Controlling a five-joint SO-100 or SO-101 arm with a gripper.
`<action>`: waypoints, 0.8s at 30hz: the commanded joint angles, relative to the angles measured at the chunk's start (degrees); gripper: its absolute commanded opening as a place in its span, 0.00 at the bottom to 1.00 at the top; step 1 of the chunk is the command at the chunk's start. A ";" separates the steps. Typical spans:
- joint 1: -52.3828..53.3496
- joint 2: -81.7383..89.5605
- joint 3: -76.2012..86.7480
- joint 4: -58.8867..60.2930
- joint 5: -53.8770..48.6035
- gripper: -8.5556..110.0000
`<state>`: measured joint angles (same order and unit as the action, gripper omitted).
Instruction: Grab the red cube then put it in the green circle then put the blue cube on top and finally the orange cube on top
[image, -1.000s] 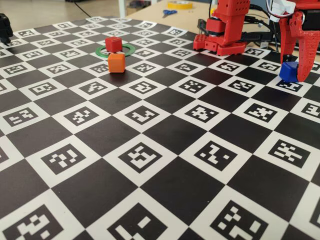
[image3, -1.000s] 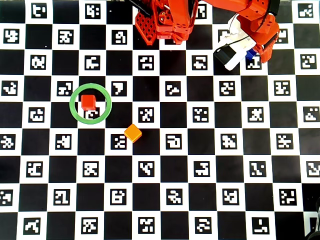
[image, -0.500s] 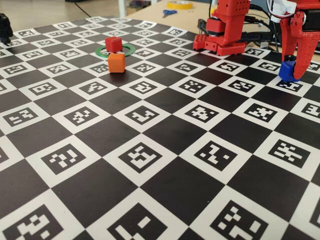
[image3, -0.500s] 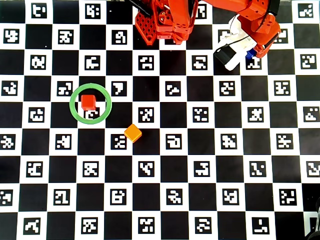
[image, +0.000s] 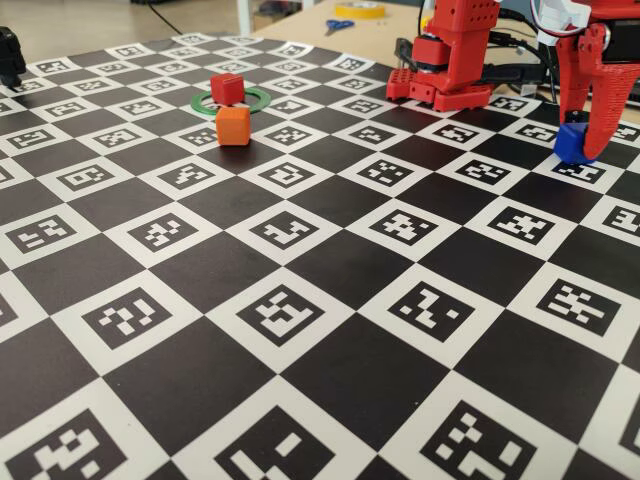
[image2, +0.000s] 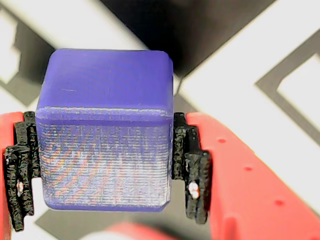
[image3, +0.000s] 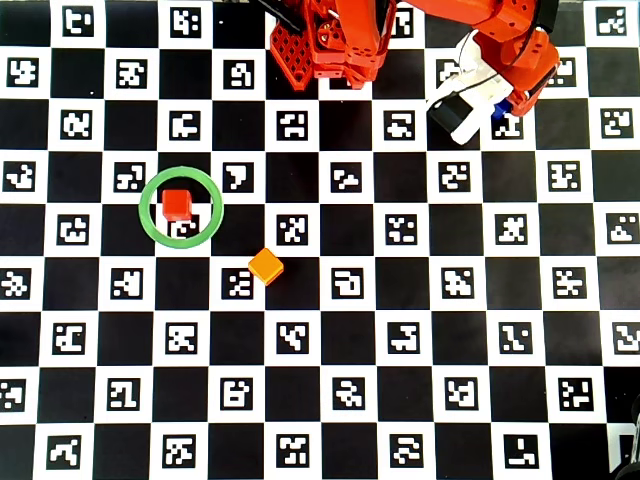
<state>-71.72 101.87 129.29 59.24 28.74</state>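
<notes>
Three cubes are in play, and the one that matters now is the blue cube (image2: 105, 130), pinched between the black pads (image2: 192, 170) of the gripper (image: 578, 140) at the far right of the board in the fixed view; the wrist view shows both jaws pressed flat against its opposite side faces. Whether it rests on the checkered mat (image: 330, 270) or is lifted just clear of it, I cannot tell. It looks a small printed plastic block, so I would judge it light and stiff, with fine ridged layers that should give the pads some bite, though its rounded edges leave little to catch if the grip slides off centre. Holding it across the flat sides, as it is held, seems the right place. The red cube (image3: 177, 205) sits inside the green circle (image3: 181, 176), roughly at the ring's centre in the overhead view. The orange cube (image3: 266, 265) lies just outside the ring, near it on the side the arm would come from, so a low carry might clip it; a raised path looks safer to me. Between the gripper and the ring the mat is open, apart from the arm's base (image3: 330, 45) at the top edge.
</notes>
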 joint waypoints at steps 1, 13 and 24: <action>2.64 5.19 -6.42 3.69 -2.55 0.15; 17.67 10.63 -18.72 18.11 -11.25 0.14; 38.58 12.92 -26.46 27.51 -28.65 0.13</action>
<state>-39.29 111.01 108.46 84.81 4.75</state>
